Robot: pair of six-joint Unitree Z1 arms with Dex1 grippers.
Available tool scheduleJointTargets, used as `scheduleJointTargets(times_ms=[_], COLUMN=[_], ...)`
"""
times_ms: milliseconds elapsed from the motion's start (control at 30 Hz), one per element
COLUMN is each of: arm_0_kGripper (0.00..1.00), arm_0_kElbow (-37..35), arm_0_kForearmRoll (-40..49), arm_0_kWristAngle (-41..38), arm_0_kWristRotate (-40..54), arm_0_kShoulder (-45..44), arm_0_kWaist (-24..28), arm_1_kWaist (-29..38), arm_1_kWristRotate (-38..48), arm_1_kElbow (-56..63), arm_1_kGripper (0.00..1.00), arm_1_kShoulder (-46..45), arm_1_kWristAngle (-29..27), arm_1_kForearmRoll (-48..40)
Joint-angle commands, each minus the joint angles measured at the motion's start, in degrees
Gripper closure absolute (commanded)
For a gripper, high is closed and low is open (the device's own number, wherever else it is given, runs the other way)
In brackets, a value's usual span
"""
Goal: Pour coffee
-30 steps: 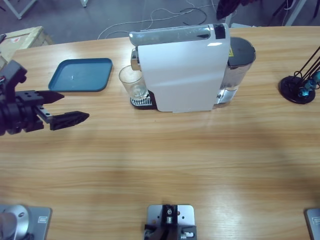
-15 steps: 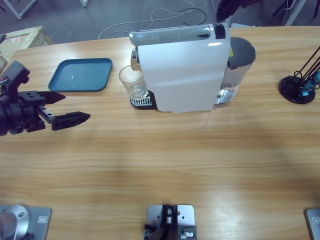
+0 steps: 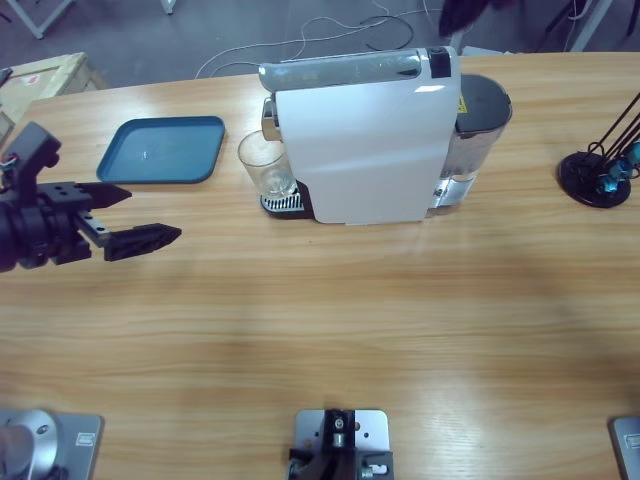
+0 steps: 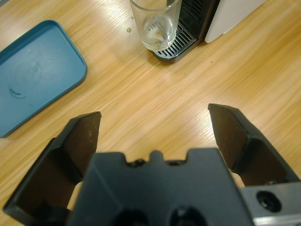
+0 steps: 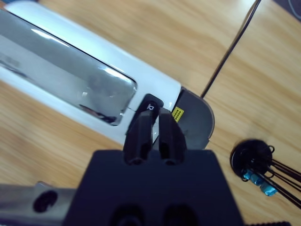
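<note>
The one clear glass (image 4: 155, 23) is empty, upright on the drip grille (image 4: 173, 46) of the single white coffee machine (image 3: 365, 140) on the wooden counter (image 3: 330, 320). My left gripper (image 3: 140, 218) hovers over bare counter with its jaws spread wide and nothing between them, the glass ahead of the jaws and well apart from them. One dark blue tray (image 3: 165, 150) lies flat beside the machine, off to the left of my left jaws in the wrist view. My right gripper (image 5: 154, 123) hangs above the machine's top, jaws drawn nearly together, their tips over the small black button panel (image 5: 151, 105) at the end of the silver lid (image 5: 61, 70); from there the glass is out of sight. One black wire rack (image 3: 595, 178) stands at the counter's far end.
</note>
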Motion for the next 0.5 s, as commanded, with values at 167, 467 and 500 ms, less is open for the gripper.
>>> scheduleJointTargets(times_ms=[167, 467, 500], arm_0_kGripper=[0.013, 0.013, 0.013], arm_0_kElbow=[1.29, 1.36, 1.36], arm_0_kForearmRoll=[-0.56, -0.56, -0.56], arm_0_kWristAngle=[0.47, 0.32, 0.39], arm_0_kWristRotate=[0.45, 0.45, 0.45], arm_0_kShoulder=[1.50, 1.73, 1.68], arm_0_kWaist=[-0.53, -0.53, -0.53], arm_1_kWaist=[3.01, 3.01, 3.01], arm_1_kWristRotate=[6.52, 6.52, 6.52], arm_1_kElbow=[13.34, 13.11, 13.04], arm_1_kGripper=[0.000, 0.000, 0.000], arm_1_kShoulder=[-9.01, -8.81, -8.73], arm_1_kWristAngle=[-0.07, -0.07, -0.07], arm_1_kForearmRoll=[-7.28, -7.55, -7.55])
